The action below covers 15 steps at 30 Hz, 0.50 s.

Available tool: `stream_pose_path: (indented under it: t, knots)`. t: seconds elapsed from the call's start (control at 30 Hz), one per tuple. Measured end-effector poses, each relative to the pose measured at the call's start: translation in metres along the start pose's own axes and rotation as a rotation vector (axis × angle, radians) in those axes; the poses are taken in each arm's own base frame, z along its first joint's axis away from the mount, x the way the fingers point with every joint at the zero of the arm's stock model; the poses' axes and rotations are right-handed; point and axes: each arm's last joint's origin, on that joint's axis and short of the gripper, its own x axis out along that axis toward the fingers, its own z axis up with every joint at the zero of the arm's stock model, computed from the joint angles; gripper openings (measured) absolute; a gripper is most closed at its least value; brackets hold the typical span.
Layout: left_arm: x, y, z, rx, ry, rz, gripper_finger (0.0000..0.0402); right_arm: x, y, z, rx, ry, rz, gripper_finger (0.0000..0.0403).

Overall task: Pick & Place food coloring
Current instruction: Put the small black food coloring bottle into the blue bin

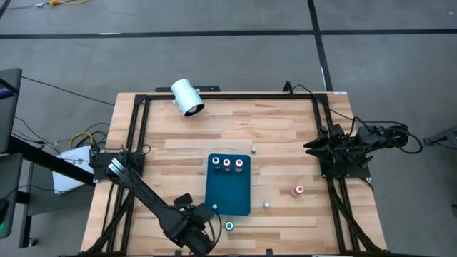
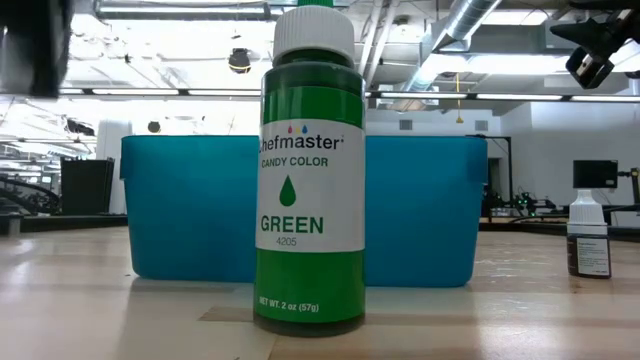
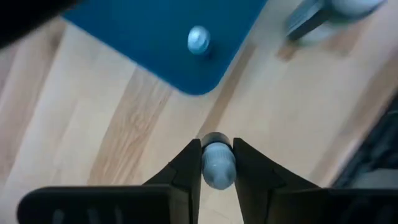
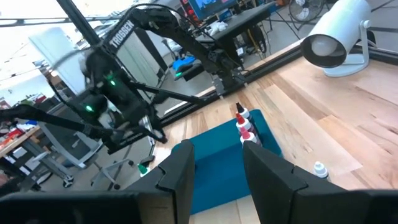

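My left gripper hangs over the table's near edge, just off the near left corner of the dark blue bin, shut on a tiny pale food coloring bottle. Three bottles stand upright in a row in the bin's far end. One more stands by its near left corner. A green-topped bottle stands upright on the wood beside my left gripper. Its label reads green in the low view. My right gripper waits open at the table's right edge. My left gripper pinches the tiny bottle's pale rounded sides between its two fingers, one finger on each side. The fingers point steeply down from above. The bottle is lifted clear of the wood below it.
A big white cylinder lies at the far left. A red-topped bottle stands on the wood right of the bin. Two small pale bottles stand on the wood near the bin's right side. A black frame borders the table.
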Motion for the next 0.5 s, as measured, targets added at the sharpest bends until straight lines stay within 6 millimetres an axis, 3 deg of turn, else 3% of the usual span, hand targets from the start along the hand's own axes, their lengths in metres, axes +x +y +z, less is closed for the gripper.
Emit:
stream_pose_path:
  t: [0.27, 0.5]
  knots:
    - [-0.054, 0.002, 0.031, -0.008, -0.092, -0.110, 0.0058, 0.000, 0.000, 0.000, 0.000, 0.000, 0.000, 0.0126]
    - [-0.055, 0.020, 0.069, -0.016, -0.116, -0.106, 0.0061, 0.000, 0.000, 0.000, 0.000, 0.001, 0.000, 0.0126]
